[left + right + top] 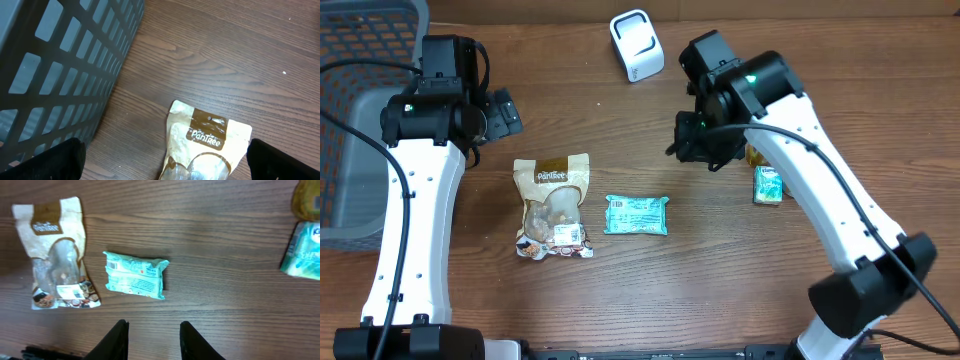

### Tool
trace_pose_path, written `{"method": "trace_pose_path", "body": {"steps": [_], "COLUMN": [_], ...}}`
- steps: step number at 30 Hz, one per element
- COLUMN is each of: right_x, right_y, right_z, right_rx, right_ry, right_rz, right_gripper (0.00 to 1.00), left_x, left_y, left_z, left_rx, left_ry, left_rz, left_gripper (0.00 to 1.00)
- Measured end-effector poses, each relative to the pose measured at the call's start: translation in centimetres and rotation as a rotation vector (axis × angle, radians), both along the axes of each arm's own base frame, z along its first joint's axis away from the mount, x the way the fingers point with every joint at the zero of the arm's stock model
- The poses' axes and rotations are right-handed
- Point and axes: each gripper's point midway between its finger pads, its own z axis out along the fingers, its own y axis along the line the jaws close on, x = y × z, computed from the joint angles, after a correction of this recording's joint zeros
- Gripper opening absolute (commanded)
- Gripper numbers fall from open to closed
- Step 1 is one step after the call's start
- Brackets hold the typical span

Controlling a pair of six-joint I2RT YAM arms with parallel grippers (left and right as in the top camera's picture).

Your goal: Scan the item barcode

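Note:
A white barcode scanner [636, 45] stands at the back of the table. A tan PanTree pouch [553, 205] lies flat at left centre, and a teal packet [637, 215] lies to its right. In the left wrist view the top of the pouch [210, 132] shows just ahead of my left gripper [165, 162], which is open wide and holds nothing. My right gripper [154, 327] hovers over bare wood, open with a narrow gap and nothing between its fingers. The teal packet [135, 275] and the pouch [55, 255] lie ahead of it.
A dark mesh basket [360, 120] fills the left edge, close beside the left gripper [505, 112]. A green-and-white packet [769, 185] and a yellow item [756, 156] lie under the right arm, near the right gripper [705, 150].

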Motion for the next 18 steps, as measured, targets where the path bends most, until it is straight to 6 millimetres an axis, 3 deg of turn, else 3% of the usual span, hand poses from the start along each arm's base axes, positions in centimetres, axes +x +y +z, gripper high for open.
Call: {"method": "trace_pose_path", "body": {"steps": [8, 13, 18], "right_x": [-2.1, -4.7, -5.6], "right_y": [3.2, 4.8, 4.8], "right_z": [0.4, 0.8, 1.6], "right_rx": [-0.023, -0.058, -0.057], "right_ry": [-0.04, -0.078, -0.103], "right_rz": [0.067, 0.118, 0.122], "right_gripper": [0.31, 0.33, 0.34], "left_x": [0.0, 0.0, 0.0], "left_y": [0.0, 0.0, 0.0], "left_z": [0.0, 0.0, 0.0], "left_rx": [0.0, 0.0, 0.0], "left_ry": [-0.001, 0.0, 0.0], "left_rz": [0.0, 0.0, 0.0], "left_gripper": [1.0, 0.99, 0.99]}}
